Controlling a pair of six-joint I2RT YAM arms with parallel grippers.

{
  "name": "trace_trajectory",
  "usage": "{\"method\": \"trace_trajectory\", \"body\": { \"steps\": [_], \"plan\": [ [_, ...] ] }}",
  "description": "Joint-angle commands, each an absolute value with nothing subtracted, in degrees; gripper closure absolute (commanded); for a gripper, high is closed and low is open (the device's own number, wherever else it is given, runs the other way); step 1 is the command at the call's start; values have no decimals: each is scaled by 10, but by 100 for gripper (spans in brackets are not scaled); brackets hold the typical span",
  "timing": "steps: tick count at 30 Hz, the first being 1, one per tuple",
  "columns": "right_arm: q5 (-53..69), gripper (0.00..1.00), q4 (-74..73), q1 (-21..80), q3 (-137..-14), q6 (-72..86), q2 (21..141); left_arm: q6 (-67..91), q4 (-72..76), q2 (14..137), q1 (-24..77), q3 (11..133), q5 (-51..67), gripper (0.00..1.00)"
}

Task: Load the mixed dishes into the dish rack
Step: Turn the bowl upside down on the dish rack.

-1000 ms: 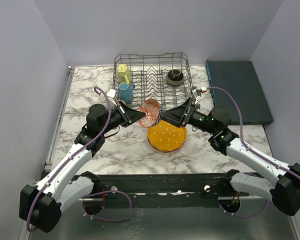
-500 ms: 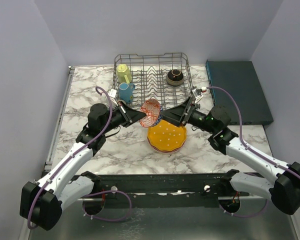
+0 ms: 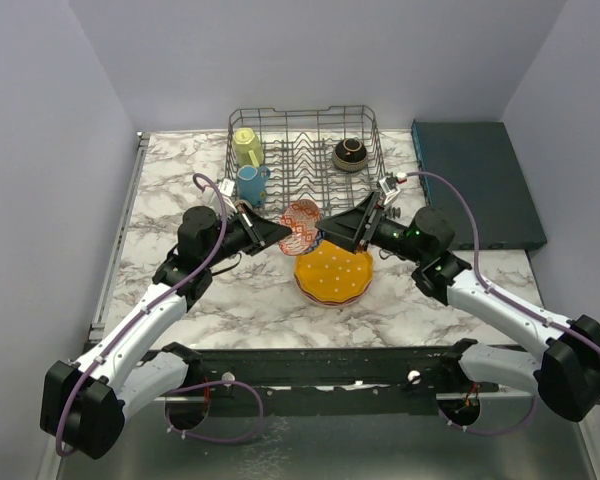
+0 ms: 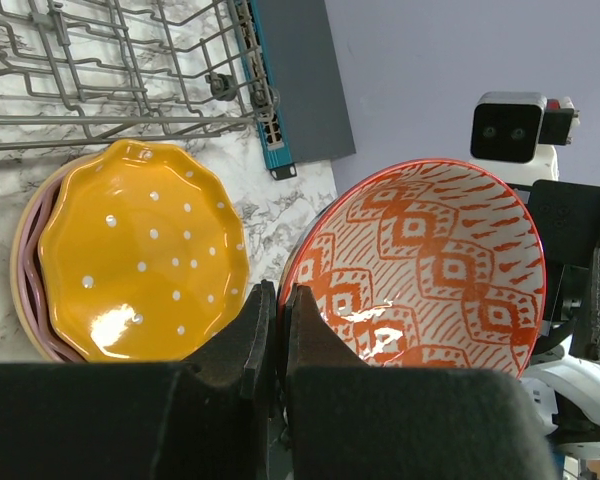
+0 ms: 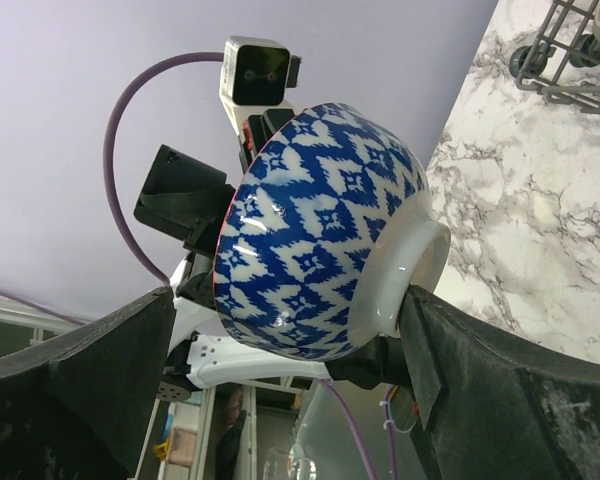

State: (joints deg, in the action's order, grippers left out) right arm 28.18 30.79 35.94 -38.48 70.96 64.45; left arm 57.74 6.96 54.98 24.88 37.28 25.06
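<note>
A small bowl (image 3: 302, 224), red-patterned inside (image 4: 430, 270) and blue-white outside (image 5: 320, 220), hangs tilted in the air over an orange white-dotted plate (image 3: 335, 272). My left gripper (image 3: 283, 232) is shut on the bowl's rim (image 4: 277, 300). My right gripper (image 3: 325, 232) is open, its jaws standing wide on either side of the bowl (image 5: 288, 300); the right finger (image 5: 450, 370) is close by the bowl's foot. The orange plate (image 4: 140, 250) lies on a pink plate (image 4: 25, 300). The dish rack (image 3: 305, 150) stands behind, and shows in the left wrist view (image 4: 130, 60).
In the rack are a yellow mug (image 3: 247, 147), a blue mug (image 3: 251, 184) and a dark brown bowl (image 3: 349, 153). A flat dark teal box (image 3: 475, 180) lies right of the rack. Walls close in the marble table on three sides.
My right gripper has moved a little left and down, closer around the bowl. My left gripper and the bowl have hardly moved.
</note>
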Motion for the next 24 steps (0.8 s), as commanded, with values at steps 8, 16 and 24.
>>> {"method": "trace_trajectory", "body": {
  "steps": [8, 16, 24],
  "plan": [
    [285, 9, 323, 363, -421, 715, 662, 533, 27, 551, 251, 401, 221, 100],
    [278, 11, 329, 364, -421, 724, 670, 523, 18, 554, 251, 399, 216, 100],
    [265, 21, 351, 364, -412, 743, 676, 515, 12, 555, 251, 398, 212, 100]
  ]
}}
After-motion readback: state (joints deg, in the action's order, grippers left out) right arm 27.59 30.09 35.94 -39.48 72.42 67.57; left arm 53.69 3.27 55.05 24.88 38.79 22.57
